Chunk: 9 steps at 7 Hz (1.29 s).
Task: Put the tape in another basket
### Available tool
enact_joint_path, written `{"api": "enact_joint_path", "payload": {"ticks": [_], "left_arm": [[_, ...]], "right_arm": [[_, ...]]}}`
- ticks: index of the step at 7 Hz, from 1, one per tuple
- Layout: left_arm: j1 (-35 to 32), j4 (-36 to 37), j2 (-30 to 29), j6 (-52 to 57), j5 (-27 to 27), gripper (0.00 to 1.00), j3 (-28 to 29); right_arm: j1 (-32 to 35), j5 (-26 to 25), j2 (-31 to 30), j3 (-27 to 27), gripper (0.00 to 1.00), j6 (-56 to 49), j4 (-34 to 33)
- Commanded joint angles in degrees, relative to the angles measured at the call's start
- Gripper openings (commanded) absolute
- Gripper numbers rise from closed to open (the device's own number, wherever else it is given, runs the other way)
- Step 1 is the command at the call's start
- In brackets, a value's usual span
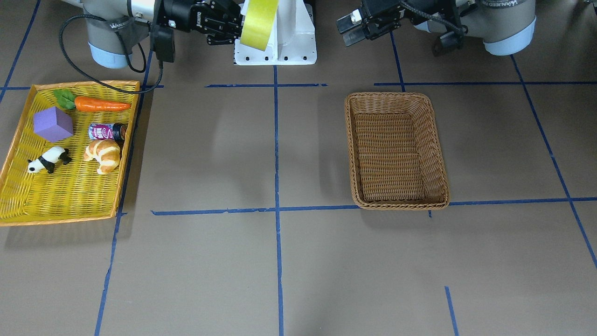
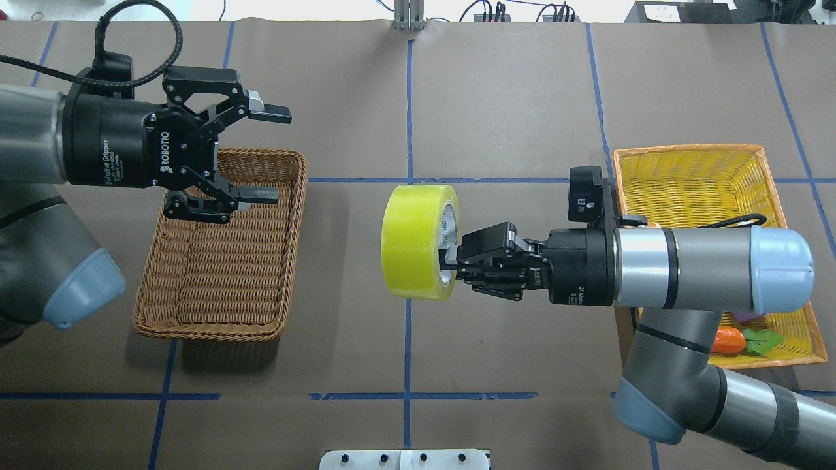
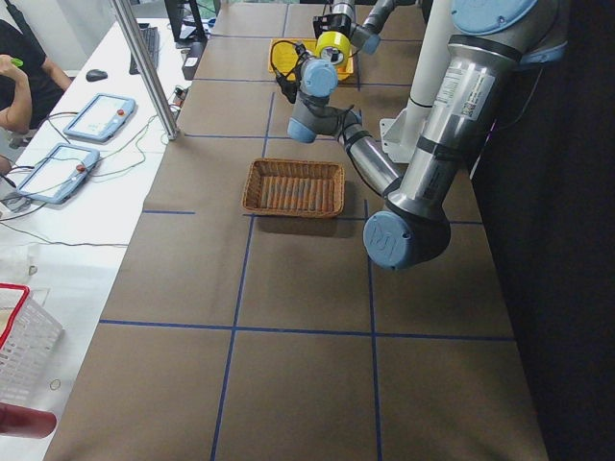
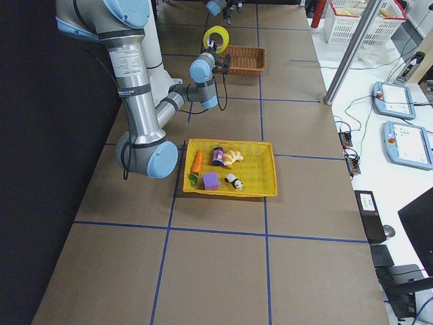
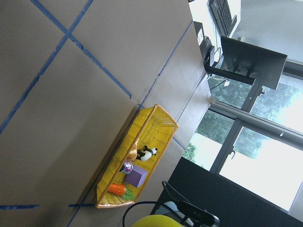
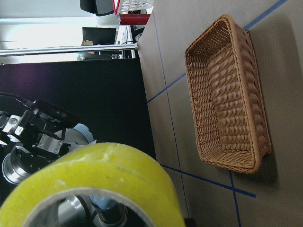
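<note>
The yellow-green tape roll (image 2: 415, 241) hangs in the air over the middle of the table. My right gripper (image 2: 450, 259) is shut on its rim, with a finger inside the core. The roll also shows in the front view (image 1: 259, 23) and close up in the right wrist view (image 6: 109, 170). The brown wicker basket (image 2: 297, 215) stands to the tape's left and is empty; it also shows in the front view (image 1: 438, 154). My left gripper (image 2: 277, 153) is open and empty, held above the basket's far edge.
The shallow yellow tray (image 1: 14, 140) holds a carrot (image 1: 100, 104), a purple cube (image 1: 52, 123), a can (image 1: 107, 132), a croissant (image 1: 103, 155) and a toy panda (image 1: 48, 159). The white robot base (image 1: 284, 46) stands between the arms.
</note>
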Motion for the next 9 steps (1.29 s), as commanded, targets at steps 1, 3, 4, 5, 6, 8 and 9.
{"api": "enact_joint_path", "payload": {"ticks": [1, 3, 4, 5, 6, 8, 9], "left_arm": [[4.8, -0.1, -1.3, -1.6, 4.2, 1.00, -1.6], [6.7, 0.1, -2.9, -1.7, 5.6, 1.00, -1.8], [8.3, 0.0, -3.2, -1.5, 7.3, 1.00, -1.5], [9.6, 0.1, -3.5, -1.4, 8.8, 1.00, -1.5], [9.6, 0.0, -3.5, -1.4, 8.9, 1.00, -1.5], [10.4, 0.2, -4.0, -1.5, 8.9, 1.00, -1.5], [10.8, 0.4, -4.6, -1.5, 9.6, 1.00, -1.5]], "right_arm": [[-1.0, -0.7, 1.0, 0.0, 0.02, -0.1, -0.1], [-2.1, -1.7, 1.2, -0.1, 0.02, -0.1, -0.1], [-3.1, -2.9, 1.5, -0.1, 0.02, -0.1, -0.2], [-4.1, -3.9, 2.1, -0.2, 0.02, -0.2, -0.4], [-4.3, -4.2, 2.2, -0.1, 0.02, -0.2, -0.4], [-4.6, -4.3, 2.2, -0.2, 0.02, -0.2, -0.4], [-4.7, -4.3, 2.4, -0.3, 0.02, -0.2, -0.5]]}}
